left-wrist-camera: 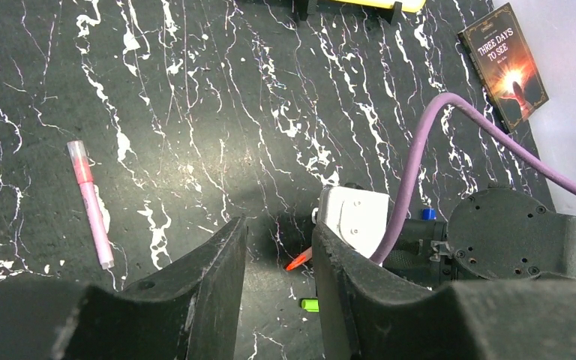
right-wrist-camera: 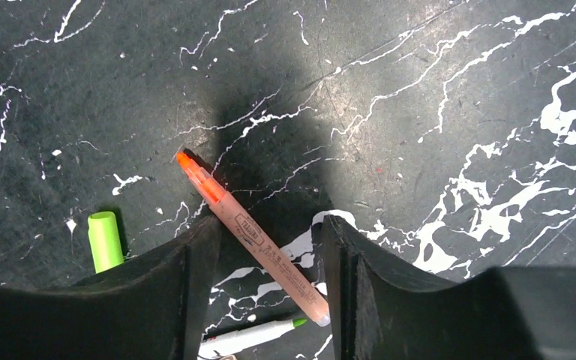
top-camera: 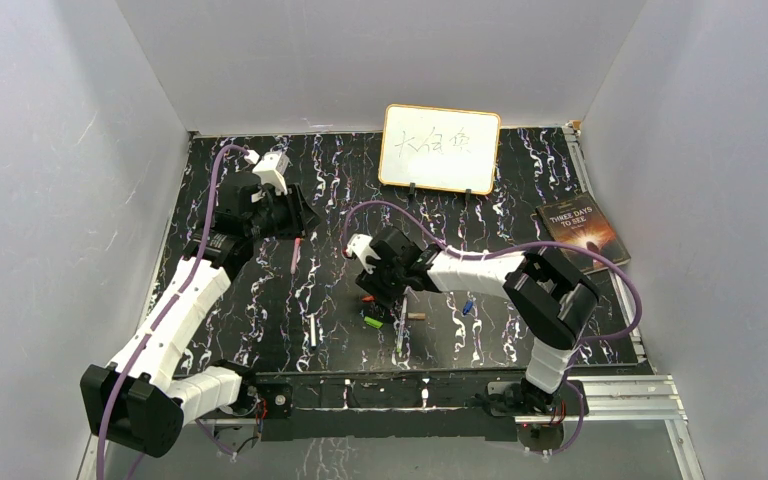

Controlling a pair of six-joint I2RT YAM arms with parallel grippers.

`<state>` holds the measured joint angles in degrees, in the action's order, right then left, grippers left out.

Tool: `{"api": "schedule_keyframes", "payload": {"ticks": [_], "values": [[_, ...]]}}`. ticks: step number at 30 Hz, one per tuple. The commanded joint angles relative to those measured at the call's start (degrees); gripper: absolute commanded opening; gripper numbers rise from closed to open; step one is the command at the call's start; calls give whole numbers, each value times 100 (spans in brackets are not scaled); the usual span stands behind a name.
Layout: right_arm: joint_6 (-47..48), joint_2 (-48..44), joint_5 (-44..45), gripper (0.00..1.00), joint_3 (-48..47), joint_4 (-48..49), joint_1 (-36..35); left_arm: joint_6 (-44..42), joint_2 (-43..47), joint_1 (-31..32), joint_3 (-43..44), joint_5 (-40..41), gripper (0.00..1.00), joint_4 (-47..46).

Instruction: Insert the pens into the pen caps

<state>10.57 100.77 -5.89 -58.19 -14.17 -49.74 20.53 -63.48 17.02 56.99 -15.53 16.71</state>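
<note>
R tool (right-wrist-camera: pixel 268 225) released, jaws astride orange pen (right-wrist-camera: pixel 251 236), no pinch yet. L tool (left-wrist-camera: pixel 279 229) slack, empty. We reckon pen's light, stiff, slick: grab mid-barrel.

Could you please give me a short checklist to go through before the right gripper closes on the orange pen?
1. Jaws of the right gripper stand apart: ok.
2. The orange pen sits between its fingers: ok, it lies flat and diagonal across the gap.
3. The pen's tip is uncapped: ok, the bare orange tip shows.
4. The green cap is out of the grip: ok, it lies outside one finger, apart from the pen.
5. The fingers are low enough to pinch the pen: cannot tell.
6. The left gripper is free to fetch a cap: ok, it is open and empty; the pink pen lies off to its side.
</note>
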Motion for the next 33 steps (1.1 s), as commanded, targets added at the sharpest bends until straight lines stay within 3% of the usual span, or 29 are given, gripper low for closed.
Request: {"api": "schedule_keyframes", "payload": {"ticks": [1, 3, 6, 9, 21, 25, 28, 30, 33], "values": [[65, 126, 8, 47, -159, 75, 9, -165, 205, -46, 46, -168, 36, 65], [56, 98, 39, 42, -120, 77, 3, -255, 219, -48, 87, -196, 36, 98], [41, 64, 88, 18, -113, 28, -18, -335, 231, -49, 99, -160, 37, 129], [1, 5, 95, 0, -107, 26, -33, -330, 236, -44, 49, -143, 37, 95], [-357, -453, 915, 0, -68, 806, 37, 73, 236, -51, -393, -481, 37, -628], [-913, -939, 1237, 0, 3, 1232, 127, 278, 317, -42, -620, -768, 37, -1079], [-1752, -1446, 1208, 0, 134, 1610, 241, 801, 587, -49, -1244, -961, 43, -2080], [-2346, -1815, 980, 0, 365, 2097, 314, 1354, 942, -34, -1886, -1024, 49, -3261], [-3209, -2383, 545, 0, 830, 3089, 454, 2203, 1237, -15, -2642, -1122, 49, -4918]]}}
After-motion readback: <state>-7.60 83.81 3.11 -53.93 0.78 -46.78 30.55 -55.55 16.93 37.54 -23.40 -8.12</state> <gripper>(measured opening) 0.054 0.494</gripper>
